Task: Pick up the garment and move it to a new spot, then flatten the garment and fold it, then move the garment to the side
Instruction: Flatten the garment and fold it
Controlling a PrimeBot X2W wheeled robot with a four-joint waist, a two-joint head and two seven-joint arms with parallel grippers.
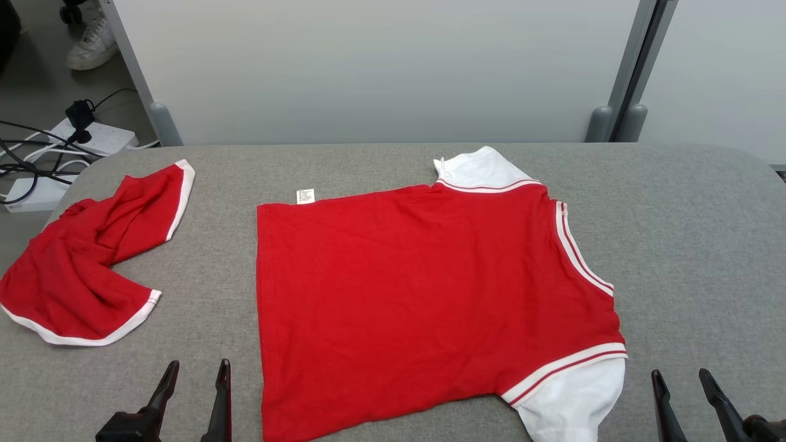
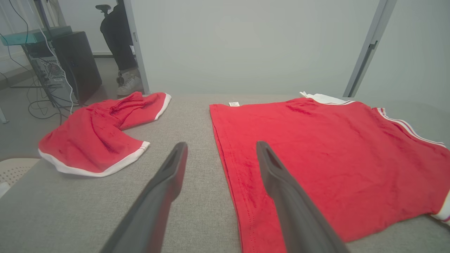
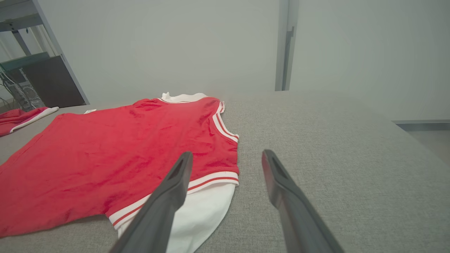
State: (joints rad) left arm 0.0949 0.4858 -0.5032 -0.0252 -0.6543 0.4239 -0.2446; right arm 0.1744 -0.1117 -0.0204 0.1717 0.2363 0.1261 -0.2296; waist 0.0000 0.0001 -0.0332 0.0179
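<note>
**Red cotton shirt point(image 1: 424, 294) with white sleeves lies flat, grippers empty**

The shirt is spread at the middle of the grey fabric-covered table point(image 1: 694, 245). Its long axis runs across the head view, hem to the robot's left and neck to its right. A crumpled red garment with white trim point(image 1: 80, 270) lies apart on the left. The left gripper point(image 1: 199, 363) and right gripper point(image 1: 680, 372) are spread wide, holding nothing

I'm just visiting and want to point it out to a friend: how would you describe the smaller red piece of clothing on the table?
Find the grey table; a red shirt with white sleeves lies flat across its middle. The smaller red garment sits apart toward the table's left end. Unlike the shirt, it is rumpled, with only a thin white hem.
</note>
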